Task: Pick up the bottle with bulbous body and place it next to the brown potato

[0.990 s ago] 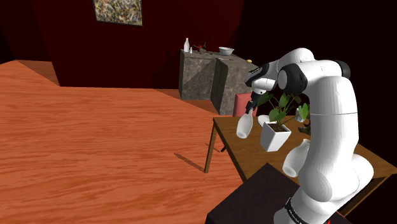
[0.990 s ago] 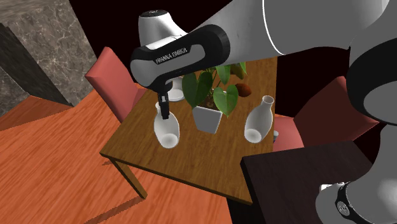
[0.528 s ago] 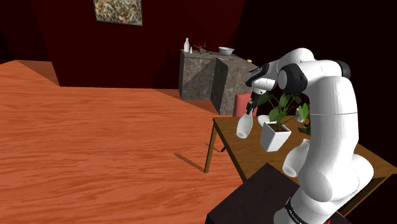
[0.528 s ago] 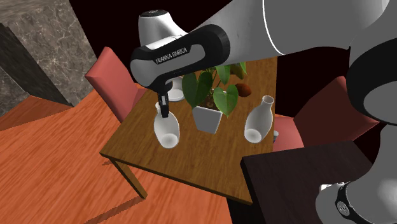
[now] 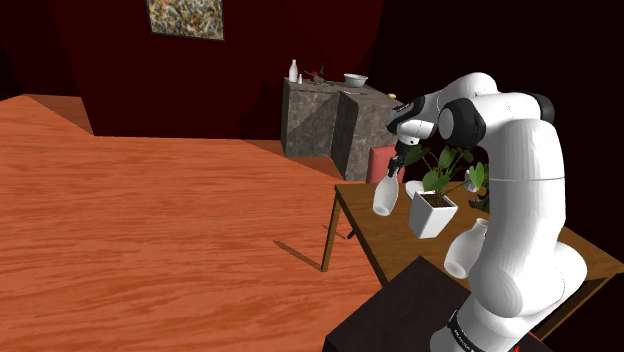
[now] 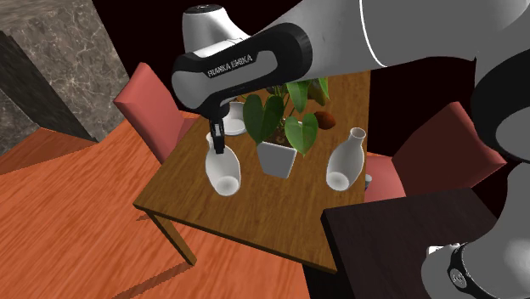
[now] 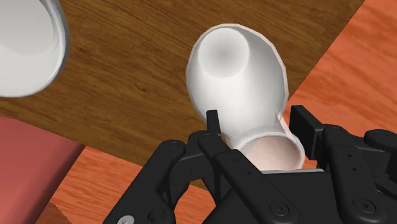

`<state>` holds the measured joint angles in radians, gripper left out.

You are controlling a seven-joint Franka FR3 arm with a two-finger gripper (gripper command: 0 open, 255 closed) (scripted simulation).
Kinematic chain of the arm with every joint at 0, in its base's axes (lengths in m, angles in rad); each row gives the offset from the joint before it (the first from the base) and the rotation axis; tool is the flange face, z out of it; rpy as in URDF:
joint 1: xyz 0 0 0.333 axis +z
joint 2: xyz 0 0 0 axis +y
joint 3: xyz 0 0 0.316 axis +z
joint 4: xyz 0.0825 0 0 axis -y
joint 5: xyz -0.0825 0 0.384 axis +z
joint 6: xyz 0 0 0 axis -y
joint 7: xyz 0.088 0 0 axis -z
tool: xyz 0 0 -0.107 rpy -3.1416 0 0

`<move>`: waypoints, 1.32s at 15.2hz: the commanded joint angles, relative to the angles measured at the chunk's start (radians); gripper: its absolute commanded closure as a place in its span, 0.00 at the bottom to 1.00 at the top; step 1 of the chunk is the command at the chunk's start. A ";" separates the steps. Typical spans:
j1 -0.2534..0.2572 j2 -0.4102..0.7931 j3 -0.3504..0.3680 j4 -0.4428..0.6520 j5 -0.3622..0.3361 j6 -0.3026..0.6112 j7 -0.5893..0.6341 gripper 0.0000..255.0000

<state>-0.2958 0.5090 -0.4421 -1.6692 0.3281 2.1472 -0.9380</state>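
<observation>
Raised a little at the wrist and forearm since half a second ago, going by the second exterior view; no clear change in the place of the bottle (image 6: 223,174), seemingly on the same patch of table (image 6: 191,206), near the corner by the red chair (image 6: 146,105); clenched on the bottle's neck with the gripper (image 6: 218,146), one black finger (image 7: 212,121) against each side just under the flared mouth, as seen from the wrist; upright, round white body below, neck up into the hand; resting on the wood or just clear of it, cannot tell.

Judged as the end of the grasp and the very start of the lift; placing not yet begun.

Well apart from the bottle, beyond the potted plant (image 6: 278,158): the potato (image 6: 324,119), brown, partly behind leaves; nearer the stand, a second white bottle (image 6: 344,166); just behind the gripper, a white dish (image 6: 233,126).

Next, most likely: lift straight up until clear of the table; carry high over or around the leaves; lower beside the potato, close but not touching; then release. Keep the neck grip firm against slipping or swinging of the round body below; mind the leaves and the dish on the way.
</observation>
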 commanded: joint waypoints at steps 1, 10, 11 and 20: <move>0.001 -0.012 -0.005 0.011 -0.007 -0.021 0.004 1.00; 0.007 -0.059 -0.020 0.065 -0.038 -0.118 0.028 1.00; 0.007 -0.063 -0.022 0.073 -0.041 -0.129 0.031 1.00; 0.007 -0.093 -0.032 0.152 -0.062 -0.234 0.050 1.00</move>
<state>-0.2880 0.4191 -0.4727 -1.5282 0.2686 1.9274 -0.8890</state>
